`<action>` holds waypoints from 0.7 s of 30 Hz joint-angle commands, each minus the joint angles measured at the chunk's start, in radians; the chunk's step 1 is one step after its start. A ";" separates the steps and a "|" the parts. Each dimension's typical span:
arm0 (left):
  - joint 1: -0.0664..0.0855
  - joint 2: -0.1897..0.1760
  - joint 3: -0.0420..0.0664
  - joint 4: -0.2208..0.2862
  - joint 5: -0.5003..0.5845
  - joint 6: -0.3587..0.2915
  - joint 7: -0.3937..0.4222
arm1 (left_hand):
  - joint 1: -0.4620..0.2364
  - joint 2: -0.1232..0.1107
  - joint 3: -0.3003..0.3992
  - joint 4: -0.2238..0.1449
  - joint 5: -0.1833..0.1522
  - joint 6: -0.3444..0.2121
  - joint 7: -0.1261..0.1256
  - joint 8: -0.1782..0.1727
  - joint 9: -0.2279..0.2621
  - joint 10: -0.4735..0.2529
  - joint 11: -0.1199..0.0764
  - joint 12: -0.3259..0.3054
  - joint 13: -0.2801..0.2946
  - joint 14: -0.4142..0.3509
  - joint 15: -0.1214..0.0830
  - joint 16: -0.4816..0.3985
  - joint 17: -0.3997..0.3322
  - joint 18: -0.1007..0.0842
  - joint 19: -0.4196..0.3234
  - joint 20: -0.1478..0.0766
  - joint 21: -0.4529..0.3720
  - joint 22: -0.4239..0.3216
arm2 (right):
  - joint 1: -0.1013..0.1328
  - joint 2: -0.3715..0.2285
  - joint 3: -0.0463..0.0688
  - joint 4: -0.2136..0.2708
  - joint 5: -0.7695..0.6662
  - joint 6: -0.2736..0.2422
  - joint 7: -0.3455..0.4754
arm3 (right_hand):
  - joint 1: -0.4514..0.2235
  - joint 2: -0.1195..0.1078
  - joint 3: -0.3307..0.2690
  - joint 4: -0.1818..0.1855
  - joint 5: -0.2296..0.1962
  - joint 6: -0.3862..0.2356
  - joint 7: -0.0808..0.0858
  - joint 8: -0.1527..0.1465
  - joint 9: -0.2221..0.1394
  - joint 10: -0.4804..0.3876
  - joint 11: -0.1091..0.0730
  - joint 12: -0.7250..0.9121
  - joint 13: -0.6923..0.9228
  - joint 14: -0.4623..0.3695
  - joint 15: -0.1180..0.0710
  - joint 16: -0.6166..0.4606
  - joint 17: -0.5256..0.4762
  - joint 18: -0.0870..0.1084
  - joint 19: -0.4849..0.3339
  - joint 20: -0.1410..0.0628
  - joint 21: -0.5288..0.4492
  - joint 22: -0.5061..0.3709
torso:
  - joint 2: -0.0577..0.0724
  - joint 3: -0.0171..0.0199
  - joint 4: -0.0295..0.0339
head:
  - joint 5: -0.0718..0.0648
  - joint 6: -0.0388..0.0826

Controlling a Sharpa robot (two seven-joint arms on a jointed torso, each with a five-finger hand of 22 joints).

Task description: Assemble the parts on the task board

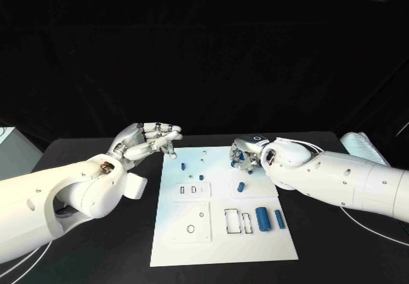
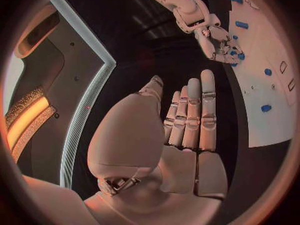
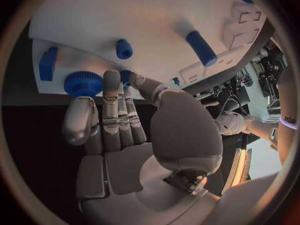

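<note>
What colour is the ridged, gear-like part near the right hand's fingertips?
Blue. The gear-like part shows best in the right wrist view, by the right hand.

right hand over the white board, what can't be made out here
- Head view: the silver right hand covers the blue parts under it at the white task board's far right edge.
- Right wrist view: whether its fingertips touch the blue toothed disc cannot be told.
- Left wrist view: board slots too small to read.

No legible txt, labels or nos. anywhere
</note>
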 commanded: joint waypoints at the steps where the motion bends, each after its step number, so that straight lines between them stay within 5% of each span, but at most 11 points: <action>1: 0.002 0.002 0.001 0.000 -0.003 0.016 0.004 | -0.006 0.003 -0.005 0.001 -0.004 -0.010 0.000 -0.005 0.001 -0.007 0.001 -0.004 0.001 -0.004 -0.001 -0.003 -0.001 0.001 -0.005 0.000 0.004 0.001 | -0.001 0.001 0.000 0.001 0.001 0.013 0.013 | 0.007 0.020 0.014 0.002 0.001 0.016 -0.004 0.010 0.006 0.016 -0.008 0.008 -0.001 0.005 -0.002 -0.005 0.004 -0.010 0.008 -0.001 0.010 0.008 | 0.000 0.0006 -0.0006 | 0.000 -0.001; 8: 0.002 0.002 0.001 -0.001 -0.003 0.016 0.004 | -0.006 0.003 -0.005 0.001 -0.004 -0.010 0.000 -0.005 0.001 -0.007 0.001 -0.004 0.001 -0.004 -0.001 -0.003 -0.001 0.001 -0.005 0.000 0.004 0.001 | -0.001 0.003 0.000 0.000 0.001 -0.019 0.006 | 0.043 0.066 0.047 -0.009 -0.005 0.051 -0.018 0.043 0.037 0.065 -0.025 0.018 0.007 0.015 -0.016 0.005 0.020 -0.017 0.024 -0.014 0.034 0.046 | 0.000 0.0011 0.0000 | -0.001 -0.001; 21: 0.003 0.001 0.001 -0.003 -0.003 0.015 0.005 | -0.004 0.005 -0.004 0.000 -0.004 -0.011 0.000 -0.005 0.002 -0.008 0.001 -0.004 0.002 -0.004 0.000 -0.006 -0.002 0.002 -0.007 0.001 0.005 0.002 | -0.002 0.008 0.000 0.001 -0.021 -0.059 -0.037 | 0.062 0.078 0.058 -0.026 -0.001 0.053 -0.018 0.056 0.055 0.077 -0.028 0.016 0.009 0.015 -0.019 0.006 0.026 -0.017 0.025 -0.019 0.036 0.050 | 0.001 0.0004 -0.0009 | 0.001 -0.001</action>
